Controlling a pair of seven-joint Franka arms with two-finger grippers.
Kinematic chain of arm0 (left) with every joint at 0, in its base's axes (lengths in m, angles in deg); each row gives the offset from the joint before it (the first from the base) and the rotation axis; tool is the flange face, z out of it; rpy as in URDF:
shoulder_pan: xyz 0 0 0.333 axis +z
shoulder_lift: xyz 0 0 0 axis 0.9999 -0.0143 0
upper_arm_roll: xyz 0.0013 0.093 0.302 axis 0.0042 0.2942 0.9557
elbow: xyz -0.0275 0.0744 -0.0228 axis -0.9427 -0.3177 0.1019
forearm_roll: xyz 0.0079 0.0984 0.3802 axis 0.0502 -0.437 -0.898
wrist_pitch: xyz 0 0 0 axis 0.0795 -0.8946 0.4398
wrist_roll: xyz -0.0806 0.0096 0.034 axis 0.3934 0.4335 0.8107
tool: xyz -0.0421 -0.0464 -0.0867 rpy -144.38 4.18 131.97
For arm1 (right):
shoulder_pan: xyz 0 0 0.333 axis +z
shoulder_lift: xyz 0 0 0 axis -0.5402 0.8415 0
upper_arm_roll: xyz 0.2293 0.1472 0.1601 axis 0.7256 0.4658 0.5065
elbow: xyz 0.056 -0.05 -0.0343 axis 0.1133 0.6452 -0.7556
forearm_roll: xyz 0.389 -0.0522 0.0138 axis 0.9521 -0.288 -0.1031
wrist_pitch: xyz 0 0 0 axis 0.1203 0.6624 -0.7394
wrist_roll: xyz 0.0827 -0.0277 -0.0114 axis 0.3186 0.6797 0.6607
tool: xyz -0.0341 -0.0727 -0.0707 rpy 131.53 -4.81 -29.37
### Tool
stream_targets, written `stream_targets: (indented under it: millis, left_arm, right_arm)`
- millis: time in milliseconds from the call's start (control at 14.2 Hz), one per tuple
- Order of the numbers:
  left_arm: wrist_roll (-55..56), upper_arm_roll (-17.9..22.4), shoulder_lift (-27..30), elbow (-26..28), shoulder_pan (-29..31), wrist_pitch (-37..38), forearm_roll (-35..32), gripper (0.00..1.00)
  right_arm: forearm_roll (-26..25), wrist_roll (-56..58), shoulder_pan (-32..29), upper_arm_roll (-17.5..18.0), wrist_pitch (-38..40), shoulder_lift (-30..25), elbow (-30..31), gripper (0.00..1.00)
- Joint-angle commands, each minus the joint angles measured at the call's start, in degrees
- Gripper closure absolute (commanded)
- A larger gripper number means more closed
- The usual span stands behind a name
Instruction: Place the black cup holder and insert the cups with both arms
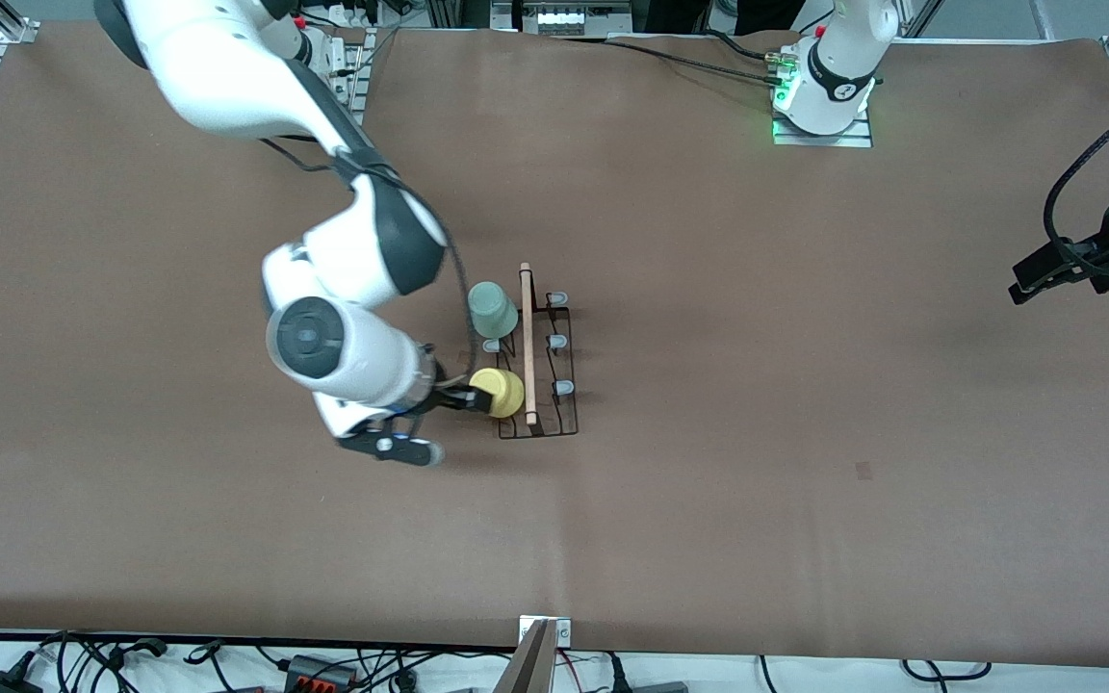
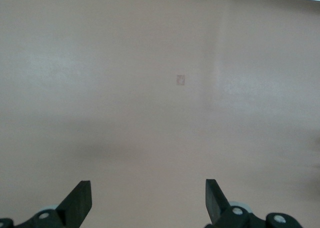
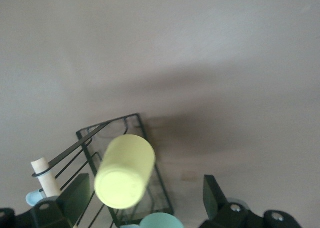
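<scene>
The black cup holder (image 1: pixel 554 385) lies mid-table with its wooden rod handle (image 1: pixel 527 346) on top. The mint green cup (image 1: pixel 493 308) sits upturned on a peg at the end farther from the front camera. The yellow cup (image 1: pixel 500 393) sits upturned on a peg at the nearer end, on the side toward the right arm's end. My right gripper (image 1: pixel 458 397) is open right beside it, its fingers higher than the yellow cup (image 3: pixel 125 172) and apart from it. My left gripper (image 1: pixel 1024 287) is open and empty (image 2: pixel 148 203), waiting over bare table. The light blue cup is hidden.
A pale aqua cup rim (image 3: pixel 161 221) shows at the edge of the right wrist view; I cannot tell which cup it is. A small mark (image 1: pixel 863 470) is on the brown table cover. Cables and a metal bracket (image 1: pixel 543 654) lie along the front edge.
</scene>
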Motion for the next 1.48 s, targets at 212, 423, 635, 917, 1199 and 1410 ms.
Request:
stream_targets:
  millis: [212,423,635,917,1199,1410]
  left_arm:
    - [-1.2,0.4,0.6,0.4,-0.1,0.2,1.2,0.00]
    - [-1.2,0.4,0.6,0.4,-0.1,0.3,1.2,0.00]
    - [-1.2,0.4,0.6,0.4,-0.1,0.3,1.2,0.00]
    - [-1.2,0.4,0.5,0.4,-0.1,0.3,1.2,0.00]
    - [-1.2,0.4,0.6,0.4,-0.1,0.3,1.2,0.00]
    - [-1.2,0.4,0.6,0.4,-0.1,0.3,1.2,0.00]
  right_arm:
    - [-0.8,15.0,-12.9,0.7,11.8,-7.4,0.7,0.00]
    - [-5.4,21.6,-16.5,0.9,14.9,-10.2,0.8,0.00]
    - [-6.0,26.9,-19.5,0.1,16.0,-13.9,1.9,0.00]
    - [-5.2,37.5,-21.1,-5.8,12.3,-22.6,13.4,0.00]
    - [-5.6,38.1,-22.7,-6.2,11.1,-30.4,22.4,0.00]
    - [-5.7,39.1,-23.4,-6.2,12.1,-33.4,25.6,0.00]
